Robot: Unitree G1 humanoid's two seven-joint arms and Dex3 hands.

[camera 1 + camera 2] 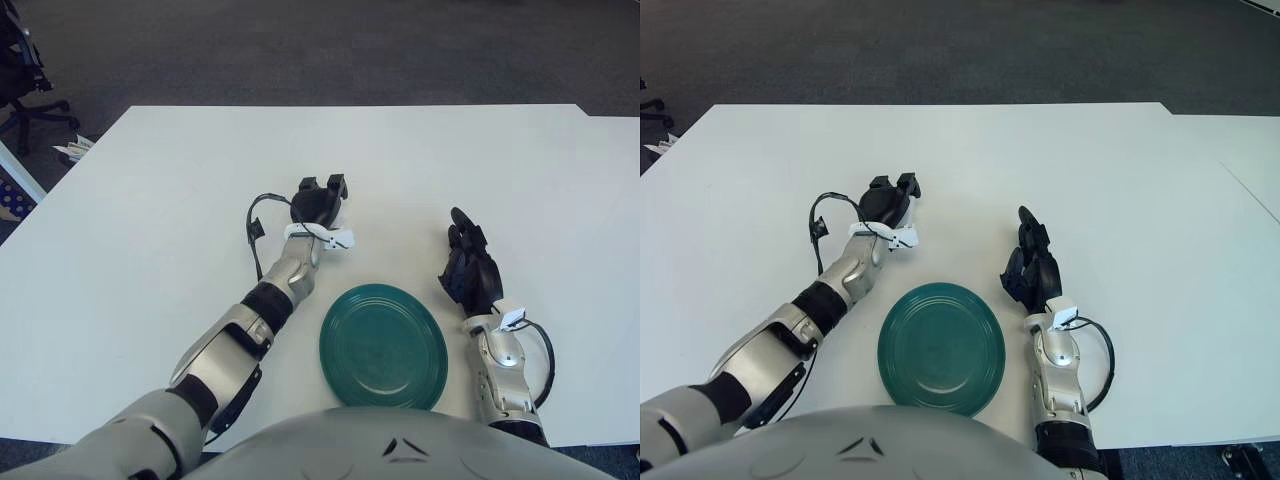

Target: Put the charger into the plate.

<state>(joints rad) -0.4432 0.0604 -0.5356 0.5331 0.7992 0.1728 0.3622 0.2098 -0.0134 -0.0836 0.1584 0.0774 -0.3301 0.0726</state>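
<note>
Table (pixel 150 200): a white surface was seen from above, with dark carpet beyond it.
Plate (pixel 383 346): a round green dish was set near the front edge, between the two arms.
Left hand (pixel 320 200): it was reached out beyond the plate, fingers mostly closed, gripping a white object, likely the charger.
Right hand (pixel 470 265): it was shown right of the plate, fingers loosely extended and holding nothing.
Charger: it was likely in the left hand, mostly hidden from view.
</note>
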